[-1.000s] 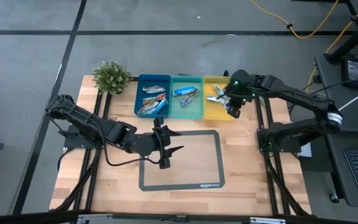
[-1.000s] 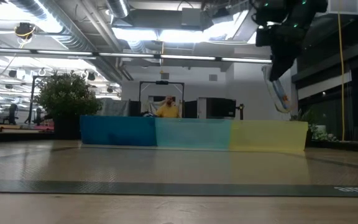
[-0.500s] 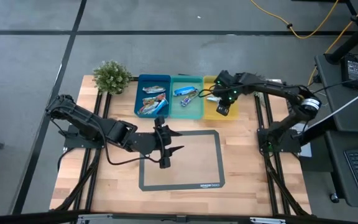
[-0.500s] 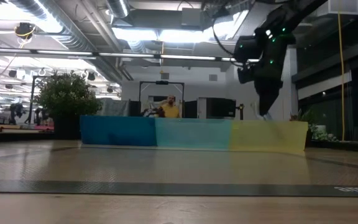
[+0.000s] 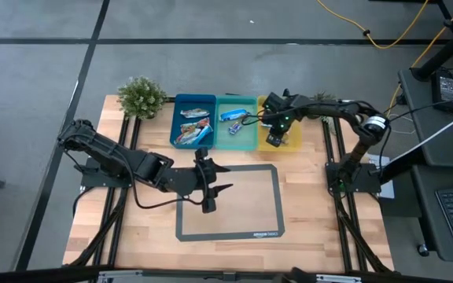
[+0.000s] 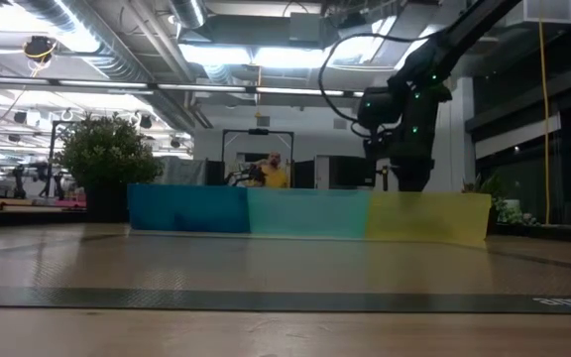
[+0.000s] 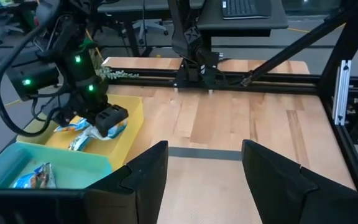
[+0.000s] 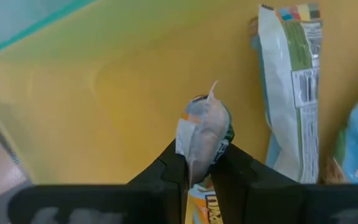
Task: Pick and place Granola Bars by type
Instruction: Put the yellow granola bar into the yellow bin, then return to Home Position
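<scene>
My right gripper (image 5: pixel 277 132) reaches down into the yellow bin (image 5: pixel 267 102), shut on a granola bar (image 8: pixel 201 138) with a silver, green and orange wrapper. Two more bars (image 8: pixel 291 87) lie flat on that bin's floor beside it. Other bars lie in the blue bin (image 5: pixel 192 124) and the teal bin (image 5: pixel 234 118). In the low view the yellow bin wall (image 6: pixel 429 218) hides my right gripper's fingers. My left gripper (image 5: pixel 209 190) hangs open above the dark mat (image 5: pixel 228 201), and touches nothing. My right gripper pinches the bar between its two fingers (image 8: pixel 169 171), coming from above and pointing down into the yellow bin. The wrapper's end (image 8: pixel 199 127) sticks out past the fingertips, seen edge-on. Whether the bar touches the bin floor I cannot tell.
The three bins stand in a row at the table's far edge, with a small potted plant (image 5: pixel 141 96) to their left. Bare wood surrounds the mat. The right arm's base (image 7: pixel 194 62) stands at the table's right edge. A person (image 6: pixel 271 174) shows far behind the bins.
My right gripper has come down from above the yellow bin into it and shifted toward the table's left, carrying the bar. In the low view the bar hung clear above the bin wall a second ago and is now behind it.
</scene>
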You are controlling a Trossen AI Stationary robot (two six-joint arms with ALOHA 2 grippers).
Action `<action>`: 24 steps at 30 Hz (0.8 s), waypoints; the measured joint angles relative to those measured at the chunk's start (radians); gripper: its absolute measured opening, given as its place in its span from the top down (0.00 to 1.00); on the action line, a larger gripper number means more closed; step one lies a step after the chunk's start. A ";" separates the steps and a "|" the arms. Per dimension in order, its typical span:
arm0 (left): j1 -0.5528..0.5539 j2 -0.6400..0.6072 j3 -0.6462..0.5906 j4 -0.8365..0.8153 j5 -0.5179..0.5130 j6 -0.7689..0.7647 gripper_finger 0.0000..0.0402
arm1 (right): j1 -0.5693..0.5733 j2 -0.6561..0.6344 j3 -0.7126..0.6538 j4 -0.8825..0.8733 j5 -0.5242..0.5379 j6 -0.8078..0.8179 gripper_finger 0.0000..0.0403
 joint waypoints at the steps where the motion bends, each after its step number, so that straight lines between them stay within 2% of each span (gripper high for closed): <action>1: 0.000 0.000 0.000 0.000 0.000 -0.004 0.51 | 0.000 0.007 0.000 0.007 0.000 0.000 0.85; 10: 0.000 0.000 0.000 0.000 0.000 -0.031 0.52 | 0.000 0.019 0.000 0.074 0.000 -0.001 0.82; 14: 0.000 0.000 0.000 0.000 0.000 -0.031 0.51 | 0.000 0.019 0.000 0.095 0.000 0.000 0.73; 20: 0.000 0.000 0.000 -0.008 0.001 -0.031 0.51 | 0.000 0.013 0.000 0.082 0.002 0.017 0.52; 24: 0.000 0.000 0.000 -0.016 0.000 -0.030 0.52 | 0.001 -0.042 0.000 0.057 0.020 0.029 0.47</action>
